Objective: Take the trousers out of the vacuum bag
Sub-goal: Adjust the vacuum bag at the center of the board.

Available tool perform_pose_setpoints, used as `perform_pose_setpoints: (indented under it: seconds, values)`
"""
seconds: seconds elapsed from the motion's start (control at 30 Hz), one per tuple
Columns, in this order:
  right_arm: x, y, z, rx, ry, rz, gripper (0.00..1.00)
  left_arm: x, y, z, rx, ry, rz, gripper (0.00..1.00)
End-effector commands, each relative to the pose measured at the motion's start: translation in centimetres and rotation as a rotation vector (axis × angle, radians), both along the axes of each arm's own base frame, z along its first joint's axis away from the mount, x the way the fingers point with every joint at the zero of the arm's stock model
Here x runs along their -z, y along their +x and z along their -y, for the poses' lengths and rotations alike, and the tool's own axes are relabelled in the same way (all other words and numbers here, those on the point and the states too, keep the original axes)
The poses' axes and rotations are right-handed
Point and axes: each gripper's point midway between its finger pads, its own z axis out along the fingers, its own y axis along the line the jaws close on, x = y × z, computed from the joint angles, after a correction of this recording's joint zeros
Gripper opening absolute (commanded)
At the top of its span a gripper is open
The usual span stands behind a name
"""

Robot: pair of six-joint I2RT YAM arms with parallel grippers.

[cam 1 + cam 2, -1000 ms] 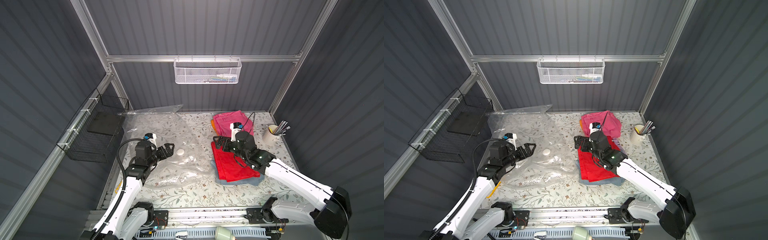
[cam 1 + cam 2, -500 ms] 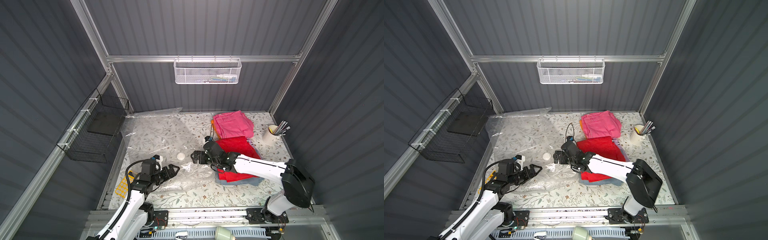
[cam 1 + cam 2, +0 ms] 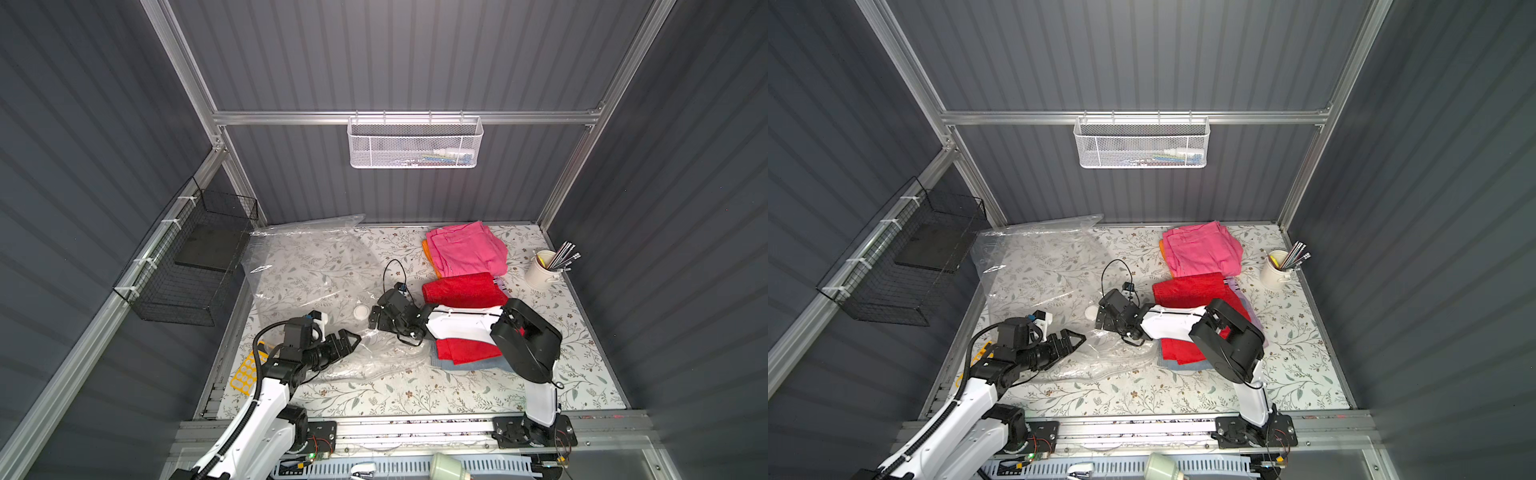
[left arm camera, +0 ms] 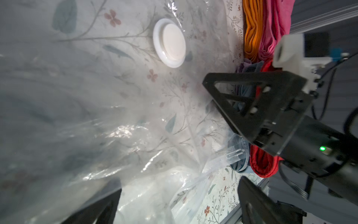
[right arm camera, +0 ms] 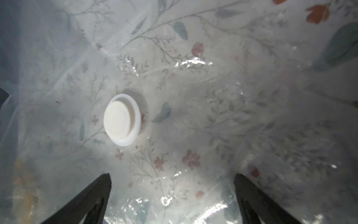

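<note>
The vacuum bag point(image 3: 316, 270) lies flat and crinkled over the left half of the table, its white valve point(image 3: 360, 311) near the middle. The trousers lie outside it on the right: pink point(image 3: 465, 253) over orange point(image 3: 430, 259), and red point(image 3: 461, 289) over lilac point(image 3: 500, 282) and light blue point(image 3: 469, 365). My left gripper point(image 3: 349, 340) is open at the bag's front edge, with crumpled plastic point(image 4: 155, 186) between its fingers point(image 4: 255, 203). My right gripper point(image 3: 376, 318) is open just right of the valve point(image 5: 122, 119), hovering over the bag point(image 5: 213, 97).
A white cup of pens point(image 3: 542, 270) stands at the right edge. A black wire basket point(image 3: 195, 257) hangs on the left wall and a white mesh basket point(image 3: 415, 143) on the back wall. A yellow grid piece point(image 3: 247, 370) lies by the left arm.
The right gripper left the red trousers and swung left to the valve. The left gripper drew back from the valve toward the table's front.
</note>
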Motion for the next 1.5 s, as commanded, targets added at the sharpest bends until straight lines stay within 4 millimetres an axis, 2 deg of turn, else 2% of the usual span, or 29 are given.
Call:
perform_pose_setpoints:
  seconds: [0.0, 0.13, 0.27, 0.43, 0.7, 0.83, 0.97, 1.03, 1.13, 1.3, 1.47]
  values:
    - [2.0, 1.1, 1.3, 0.082, -0.027, -0.041, 0.99, -2.0, -0.5, 0.5, 0.037, -0.003, 0.018, 0.95]
    - [3.6, 1.6, 1.8, 0.111, -0.036, -0.076, 0.99, -3.1, -0.9, 0.6, 0.039, 0.005, 0.022, 0.95]
    - [4.9, 1.7, 2.3, 0.138, -0.045, -0.101, 0.99, -2.9, -1.7, 1.2, 0.048, -0.004, -0.001, 0.95]
    - [5.7, 2.0, 2.8, 0.162, -0.05, -0.117, 0.99, -0.7, -3.6, 1.7, 0.056, -0.012, -0.067, 0.94]
    - [6.4, 3.0, 3.3, 0.201, -0.057, -0.121, 0.99, 3.6, -6.7, 0.9, 0.055, 0.0, -0.173, 0.94]
    - [6.6, 3.2, 3.6, 0.212, -0.059, -0.125, 0.99, 5.0, -6.9, 0.2, 0.046, 0.045, -0.191, 0.95]
    - [6.2, 3.5, 3.6, 0.214, -0.044, -0.114, 0.99, 5.0, -6.0, -0.1, 0.034, 0.086, -0.167, 0.96]
    - [5.1, 3.9, 3.5, 0.203, -0.021, -0.088, 0.99, 4.4, -5.2, 0.0, 0.037, 0.097, -0.133, 0.96]
    - [1.2, 4.8, 3.1, 0.154, 0.02, 0.009, 0.99, 2.3, -3.6, 0.5, 0.049, 0.088, -0.048, 0.97]
    - [-8.4, 5.9, 3.0, 0.052, 0.084, 0.235, 0.99, -1.7, -0.6, 0.2, 0.028, 0.141, 0.125, 1.0]
    - [-15.0, 5.4, 5.3, 0.008, 0.103, 0.401, 0.99, -5.8, 1.6, -0.5, 0.004, 0.207, 0.267, 1.0]
